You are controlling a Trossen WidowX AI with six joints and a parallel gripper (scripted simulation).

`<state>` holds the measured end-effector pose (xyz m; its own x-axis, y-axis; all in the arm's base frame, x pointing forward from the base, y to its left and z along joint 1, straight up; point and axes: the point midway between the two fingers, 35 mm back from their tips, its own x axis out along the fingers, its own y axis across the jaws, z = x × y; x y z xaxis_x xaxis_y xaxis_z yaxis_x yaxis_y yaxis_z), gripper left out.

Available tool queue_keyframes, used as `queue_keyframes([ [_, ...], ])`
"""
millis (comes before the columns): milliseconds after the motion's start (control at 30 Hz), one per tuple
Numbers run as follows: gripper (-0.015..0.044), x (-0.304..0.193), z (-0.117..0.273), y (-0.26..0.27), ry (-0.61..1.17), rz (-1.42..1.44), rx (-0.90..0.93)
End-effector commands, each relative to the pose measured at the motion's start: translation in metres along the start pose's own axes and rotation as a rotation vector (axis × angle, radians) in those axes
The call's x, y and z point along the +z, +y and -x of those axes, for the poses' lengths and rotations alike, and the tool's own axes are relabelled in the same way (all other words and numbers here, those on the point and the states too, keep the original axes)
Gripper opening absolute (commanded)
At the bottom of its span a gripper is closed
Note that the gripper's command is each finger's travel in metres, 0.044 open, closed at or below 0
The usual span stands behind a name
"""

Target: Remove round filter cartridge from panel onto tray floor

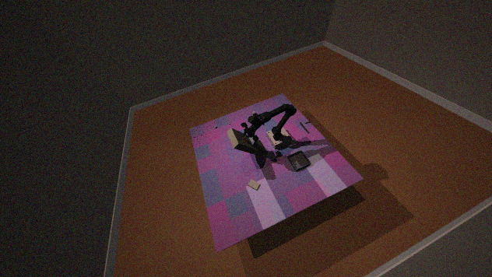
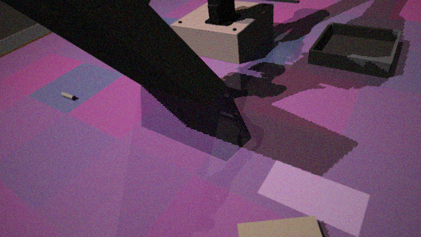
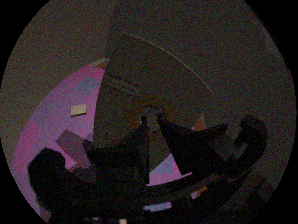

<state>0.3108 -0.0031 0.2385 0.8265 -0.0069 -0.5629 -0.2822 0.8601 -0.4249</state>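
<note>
The service panel [image 1: 242, 145] [image 2: 116, 50] [image 3: 150, 65] is a dark, tilted slab with a tan side. In the wrist view, the round cartridge [image 3: 153, 114] shows dimly in its face, ringed by dull orange-brown; its slots cannot be made out. My gripper [image 3: 152, 122] is open by a narrow gap and empty, its dark fingertips at the middle of the cartridge face; whether they touch it cannot be told. In the exterior view the panel hides the gripper. The dark square tray [image 1: 299, 170] [image 2: 346, 63] stands on the table, away from the gripper.
A flat tan block [image 1: 254, 184] [image 2: 280, 228] [image 3: 78, 110] lies on the patterned table. A small white cylinder with a dark end [image 2: 68, 96] lies beyond the panel. The arm's pale base block [image 2: 216, 44] stands between the panel and the tray in the exterior view.
</note>
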Motion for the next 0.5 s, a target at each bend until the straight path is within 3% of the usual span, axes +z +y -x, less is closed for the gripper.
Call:
queue_keyframes([
  [0,0.0093,0.0010,-0.0019,-0.0009,-0.003,0.000,-0.004],
  [467,0.0093,0.0005,-0.0061,-0.0006,-0.003,0.000,-0.004],
])
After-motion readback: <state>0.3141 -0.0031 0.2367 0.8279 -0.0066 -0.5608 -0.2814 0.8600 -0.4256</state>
